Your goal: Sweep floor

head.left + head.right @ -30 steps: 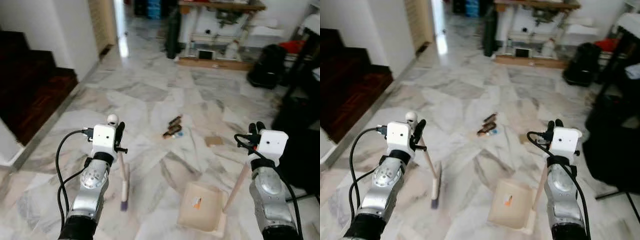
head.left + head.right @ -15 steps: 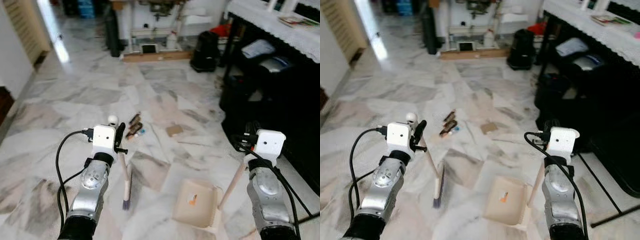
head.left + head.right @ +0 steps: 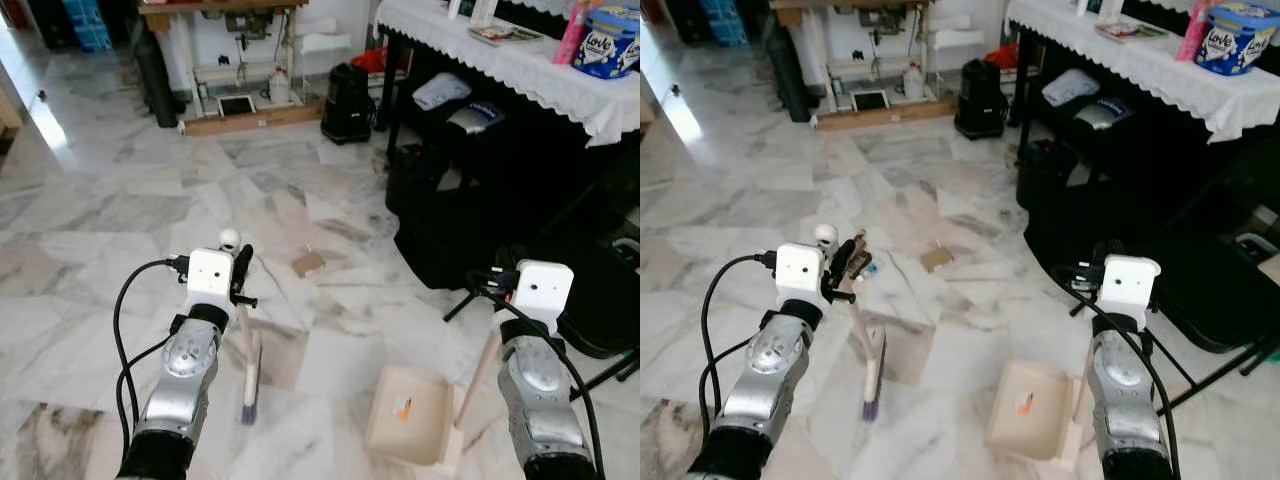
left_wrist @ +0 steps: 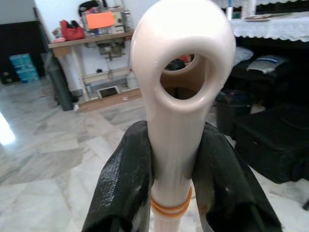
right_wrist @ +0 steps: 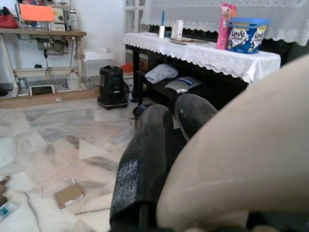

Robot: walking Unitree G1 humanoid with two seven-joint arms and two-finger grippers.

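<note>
My left gripper [image 3: 239, 270] is shut on the cream broom handle [image 4: 179, 121], its black fingers [image 4: 126, 183] clamped either side below the handle's ring end. The broom head [image 3: 250, 385] rests on the marble floor below it. My right gripper [image 3: 507, 272] is shut on the cream dustpan handle [image 5: 241, 159], at the right. The beige dustpan [image 3: 410, 425] sits flat on the floor between my arms. A small cardboard piece [image 3: 936, 259] lies ahead, and brown wrappers [image 3: 862, 264] lie beside my left gripper.
A black table [image 3: 500, 70] with a white lace cloth and a tub on it runs along the right. Black bags [image 3: 450, 240] sit under it, and a stand's legs [image 3: 610, 370] reach toward my right arm. A bench with clutter [image 3: 230, 60] stands at the back.
The camera has swung right: the stairs have left the picture and the black table has come in. Both grippers keep the same hold on broom and dustpan.
</note>
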